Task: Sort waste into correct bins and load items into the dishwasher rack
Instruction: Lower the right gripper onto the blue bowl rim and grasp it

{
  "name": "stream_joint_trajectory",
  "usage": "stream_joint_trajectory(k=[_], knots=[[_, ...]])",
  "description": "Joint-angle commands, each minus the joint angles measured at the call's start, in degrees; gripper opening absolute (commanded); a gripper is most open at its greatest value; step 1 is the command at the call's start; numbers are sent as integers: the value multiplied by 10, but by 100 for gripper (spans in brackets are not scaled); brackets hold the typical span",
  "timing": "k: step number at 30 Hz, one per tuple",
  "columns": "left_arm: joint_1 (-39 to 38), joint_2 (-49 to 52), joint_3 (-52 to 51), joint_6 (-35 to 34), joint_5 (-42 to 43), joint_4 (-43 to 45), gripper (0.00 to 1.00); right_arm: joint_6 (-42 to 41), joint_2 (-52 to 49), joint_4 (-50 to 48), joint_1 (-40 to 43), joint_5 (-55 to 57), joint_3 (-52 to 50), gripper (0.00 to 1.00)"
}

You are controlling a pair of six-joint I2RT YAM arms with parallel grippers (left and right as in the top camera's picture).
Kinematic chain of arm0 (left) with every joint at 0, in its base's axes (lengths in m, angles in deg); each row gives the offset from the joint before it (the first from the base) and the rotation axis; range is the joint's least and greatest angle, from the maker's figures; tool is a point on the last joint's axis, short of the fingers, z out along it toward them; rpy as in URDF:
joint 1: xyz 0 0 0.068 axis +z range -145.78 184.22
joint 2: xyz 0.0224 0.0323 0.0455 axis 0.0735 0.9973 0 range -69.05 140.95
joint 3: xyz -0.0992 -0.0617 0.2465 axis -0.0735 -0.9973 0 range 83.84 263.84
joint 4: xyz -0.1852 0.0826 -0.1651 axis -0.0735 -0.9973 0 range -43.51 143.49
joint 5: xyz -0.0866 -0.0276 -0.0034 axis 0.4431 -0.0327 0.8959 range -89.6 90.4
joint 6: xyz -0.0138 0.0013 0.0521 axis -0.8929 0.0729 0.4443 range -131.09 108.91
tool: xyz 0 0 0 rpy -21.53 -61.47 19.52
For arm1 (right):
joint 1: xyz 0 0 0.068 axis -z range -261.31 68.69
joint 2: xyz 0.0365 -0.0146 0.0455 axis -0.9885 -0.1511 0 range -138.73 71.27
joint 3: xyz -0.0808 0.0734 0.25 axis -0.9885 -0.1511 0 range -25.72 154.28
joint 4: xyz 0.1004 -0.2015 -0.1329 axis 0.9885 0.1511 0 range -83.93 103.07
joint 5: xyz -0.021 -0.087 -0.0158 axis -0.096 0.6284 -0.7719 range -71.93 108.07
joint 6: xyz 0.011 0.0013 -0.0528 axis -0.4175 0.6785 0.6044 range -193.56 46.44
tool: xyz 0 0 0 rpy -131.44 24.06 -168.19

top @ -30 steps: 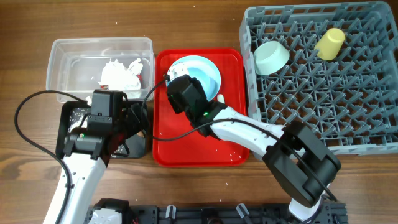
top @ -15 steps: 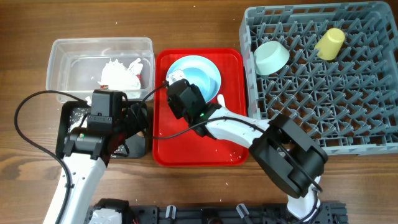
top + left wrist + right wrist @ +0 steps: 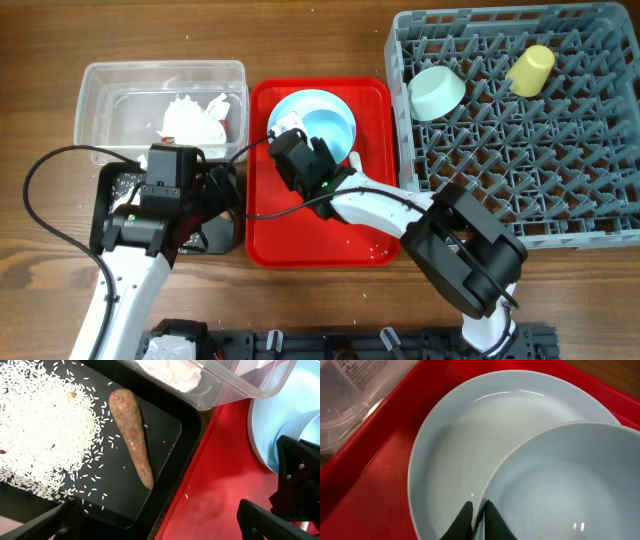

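On the red tray [image 3: 300,235] lies the light blue plate [image 3: 450,460] with the small light blue bowl [image 3: 570,485] standing in it. My right gripper [image 3: 479,512] is shut on the bowl's near rim, one finger inside and one outside; from overhead it sits at the plate's left edge [image 3: 292,130]. My left gripper [image 3: 160,522] hangs open over the border of the black bin [image 3: 165,435] and the tray. In that bin lie the orange-brown carrot and rice crumbs [image 3: 40,425]. Crumpled tissue [image 3: 190,118] is in the clear bin [image 3: 110,100].
The grey dishwasher rack [image 3: 520,150] fills the right side, holding the pale green bowl [image 3: 436,92] and the yellow cup [image 3: 530,70]. The right arm's long white link crosses the tray's lower half. The clear bin's wall [image 3: 225,385] overhangs the black bin's far edge.
My right gripper has closed its fingers onto the bowl's rim, after the arm shifted slightly toward the tray's near side. The left arm has stayed still.
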Motion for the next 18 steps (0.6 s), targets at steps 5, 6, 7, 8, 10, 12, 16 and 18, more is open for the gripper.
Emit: stream_joint_trajectory(k=[5, 6, 7, 8, 10, 12, 16, 18], knots=[[4, 1, 0, 2, 3, 2, 100, -2, -9, 27, 0, 48, 7, 4], [4, 1, 0, 2, 3, 2, 100, -1, -9, 27, 0, 48, 7, 4], [4, 1, 0, 2, 3, 2, 100, -1, -9, 27, 0, 48, 7, 4], [4, 1, 0, 2, 3, 2, 100, -3, -8, 26, 0, 48, 8, 4], [4, 1, 0, 2, 3, 2, 100, -3, -2, 26, 0, 46, 8, 4], [4, 1, 0, 2, 3, 2, 100, -3, 8, 26, 0, 40, 8, 4], [4, 1, 0, 2, 3, 2, 100, -3, 52, 29, 0, 14, 8, 4], [4, 1, 0, 3, 3, 2, 100, -3, 82, 39, 0, 11, 8, 4]])
